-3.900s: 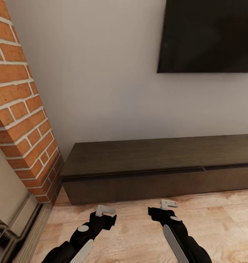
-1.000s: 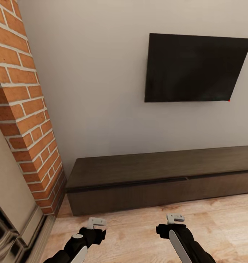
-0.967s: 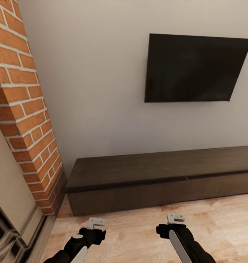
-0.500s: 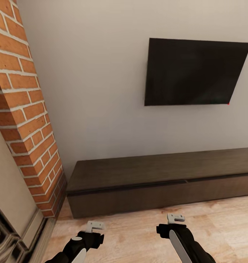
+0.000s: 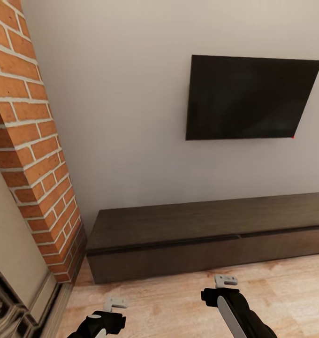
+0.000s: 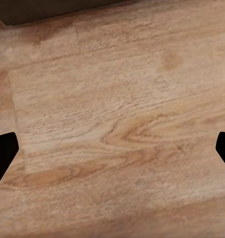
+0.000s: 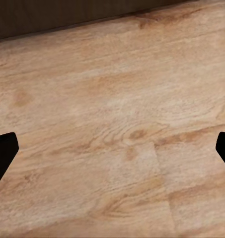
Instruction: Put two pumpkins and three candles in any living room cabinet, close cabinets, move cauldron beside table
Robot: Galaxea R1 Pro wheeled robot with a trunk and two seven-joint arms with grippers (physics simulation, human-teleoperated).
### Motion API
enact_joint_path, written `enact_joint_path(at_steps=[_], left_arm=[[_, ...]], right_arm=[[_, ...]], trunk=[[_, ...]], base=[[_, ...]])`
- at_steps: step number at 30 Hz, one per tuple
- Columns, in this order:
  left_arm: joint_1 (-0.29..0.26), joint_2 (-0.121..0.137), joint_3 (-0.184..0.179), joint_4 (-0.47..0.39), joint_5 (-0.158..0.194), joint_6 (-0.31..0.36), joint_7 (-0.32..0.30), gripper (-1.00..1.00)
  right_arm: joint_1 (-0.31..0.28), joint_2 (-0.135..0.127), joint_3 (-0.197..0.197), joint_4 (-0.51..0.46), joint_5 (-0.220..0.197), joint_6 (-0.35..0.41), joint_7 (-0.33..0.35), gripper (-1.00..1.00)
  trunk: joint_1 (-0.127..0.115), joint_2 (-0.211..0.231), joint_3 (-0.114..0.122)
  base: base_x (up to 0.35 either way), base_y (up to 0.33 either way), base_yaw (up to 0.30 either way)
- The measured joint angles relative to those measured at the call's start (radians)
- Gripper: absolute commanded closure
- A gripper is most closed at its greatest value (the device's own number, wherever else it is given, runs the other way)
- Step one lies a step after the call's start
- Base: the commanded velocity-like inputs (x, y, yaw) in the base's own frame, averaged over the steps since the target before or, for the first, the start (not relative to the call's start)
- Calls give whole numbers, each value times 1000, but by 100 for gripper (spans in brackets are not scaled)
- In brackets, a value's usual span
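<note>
The head camera looks at a long, low dark cabinet (image 5: 201, 237) standing on the wood floor (image 5: 178, 305) against a pale wall, with its long axis running across the view from the brick fireplace column (image 5: 33, 164) at the left to past the right edge. One black television (image 5: 251, 97) hangs on the wall above it. The cabinet's front shows a seam at about the middle of its visible length, so at least two fronts can be counted (both lie flush, which reads as shut), and its top is bare.

Of the task's other things, none can be counted here: pumpkins, candles, cauldron and table are not among what these pictures take in, so where they lie cannot be told.

Two grippers hang low over the floor in front of the cabinet. The left gripper (image 5: 113, 303) sits nearer the cabinet's left end, the right gripper (image 5: 225, 280) nearer the seam. In each wrist view the dark fingertips stand at opposite edges of the picture with only floorboards between them, so the left gripper (image 6: 112, 148) and the right gripper (image 7: 112, 148) are spread wide and hold nothing.

The cabinet lies straight ahead of both arms. Closed fronts fit either a cabinet already filled and shut or one awaiting its load.
</note>
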Motion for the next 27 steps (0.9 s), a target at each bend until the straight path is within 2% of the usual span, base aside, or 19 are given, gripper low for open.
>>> enact_joint_path(at_steps=[12, 20, 27], left_arm=[[0, -1, -4, 10, 0, -5, -1, -100], [0, -2, -4, 110, -2, -32, -2, -100], [0, -3, -3, 129, -3, -42, -2, -100]], right_arm=[[0, -1, 0, 55, 1, -42, 2, -100], [4, -1, 1, 66, 0, -50, 2, -100], [7, -2, 0, 120, 0, -81, 3, -100]], trunk=[[-46, 84, 38], [-77, 140, 63], [-104, 189, 85]], base=[[0, 0, 0], [0, 0, 0], [0, 0, 0]])
